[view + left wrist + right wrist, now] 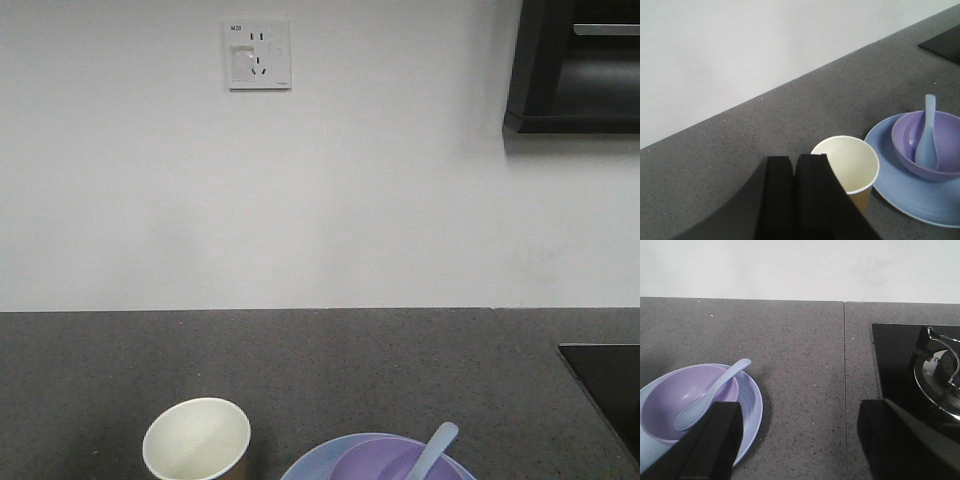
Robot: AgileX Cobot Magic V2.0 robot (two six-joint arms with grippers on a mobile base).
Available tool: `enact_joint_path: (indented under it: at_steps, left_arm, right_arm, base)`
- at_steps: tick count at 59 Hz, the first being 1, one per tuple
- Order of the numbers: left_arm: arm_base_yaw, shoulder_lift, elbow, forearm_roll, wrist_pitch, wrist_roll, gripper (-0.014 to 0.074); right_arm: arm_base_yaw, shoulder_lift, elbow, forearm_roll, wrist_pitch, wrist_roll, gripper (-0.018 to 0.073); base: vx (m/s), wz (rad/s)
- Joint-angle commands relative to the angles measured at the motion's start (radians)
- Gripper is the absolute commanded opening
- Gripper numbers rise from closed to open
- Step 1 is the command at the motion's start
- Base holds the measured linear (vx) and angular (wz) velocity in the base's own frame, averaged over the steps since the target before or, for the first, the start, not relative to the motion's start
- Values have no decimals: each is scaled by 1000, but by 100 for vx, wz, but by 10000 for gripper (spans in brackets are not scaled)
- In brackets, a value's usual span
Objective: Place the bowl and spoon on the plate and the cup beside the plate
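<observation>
Sitting at the front view's six o'clock, the bowl rests on the plate with the spoon inside; the cup stands at seven o'clock. From the left wrist, the left gripper has its fingers pressed together, empty, the cup just past them at two o'clock. From the right wrist, the right gripper gapes wide, empty, the plate at its nine o'clock.

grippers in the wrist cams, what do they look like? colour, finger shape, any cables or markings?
Left gripper: two matte black fingers, faintly ribbed and flat-topped. Right gripper: two matte black fingers, blocky and wedge-shaped. No cables, labels or markings visible on either; the arms themselves are out of frame.
</observation>
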Motion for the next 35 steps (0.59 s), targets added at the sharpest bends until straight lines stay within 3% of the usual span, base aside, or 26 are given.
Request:
enact_joint_path:
  at_steps: [1, 13, 35]
  left_arm:
    - [-4, -55, 10, 7, -91, -12, -8]
    - [-4, -101, 12, 7, -25, -12, -7]
    - [11, -106, 32, 15, -51, -10, -7]
  right_arm:
    - [-3, 14, -28, -17, -75, -11, 545]
    - [-3, 14, -28, -17, -75, -11, 545]
    - [-3, 14, -28, -17, -75, -11, 545]
  base:
    - [0, 0]
    - [0, 0]
    - [0, 0]
